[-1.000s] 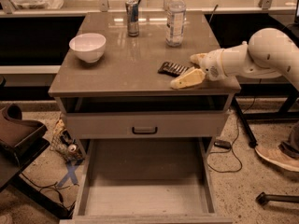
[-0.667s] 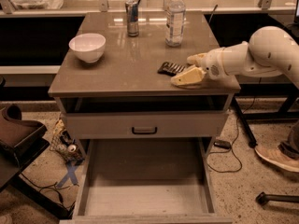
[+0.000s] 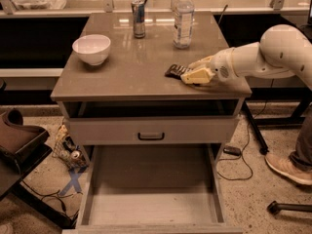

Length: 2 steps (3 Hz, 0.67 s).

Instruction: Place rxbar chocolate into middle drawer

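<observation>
Camera view: gripper on the tabletop, fingers closed at rxbar chocolate, bottle and can behind.

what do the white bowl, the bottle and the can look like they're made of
White bowl: probably glazed ceramic, possibly plastic; smooth, opaque, soft sheen. Bottle: clear plastic, see-through with a white cap. Can: metal, likely aluminium; shiny cylinder. The gripper is near the right edge of the cabinet top, at the rxbar chocolate.
</observation>
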Tool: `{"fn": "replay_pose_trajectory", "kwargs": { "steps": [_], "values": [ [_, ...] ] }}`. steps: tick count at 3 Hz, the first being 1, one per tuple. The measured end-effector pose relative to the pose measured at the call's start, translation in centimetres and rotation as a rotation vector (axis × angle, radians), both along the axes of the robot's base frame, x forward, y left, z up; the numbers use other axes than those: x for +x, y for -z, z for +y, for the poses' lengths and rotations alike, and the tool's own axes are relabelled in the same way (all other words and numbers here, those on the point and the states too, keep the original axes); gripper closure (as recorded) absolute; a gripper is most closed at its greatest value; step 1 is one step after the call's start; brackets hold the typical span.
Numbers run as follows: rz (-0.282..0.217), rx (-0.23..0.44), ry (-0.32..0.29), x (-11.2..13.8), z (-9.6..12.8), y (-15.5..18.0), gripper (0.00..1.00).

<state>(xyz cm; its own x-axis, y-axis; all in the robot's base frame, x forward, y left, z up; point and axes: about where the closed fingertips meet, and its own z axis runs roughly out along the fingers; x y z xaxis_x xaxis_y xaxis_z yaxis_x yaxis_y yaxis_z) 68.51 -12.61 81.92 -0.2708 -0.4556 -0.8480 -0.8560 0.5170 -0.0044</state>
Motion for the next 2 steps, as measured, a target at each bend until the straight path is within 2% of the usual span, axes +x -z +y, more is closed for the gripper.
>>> {"fn": "replay_pose_trajectory", "kwargs": {
  "steps": [2],
  "values": [
    [0.000, 0.000, 0.000, 0.00, 0.01, 0.00, 1.00]
  ]
}}
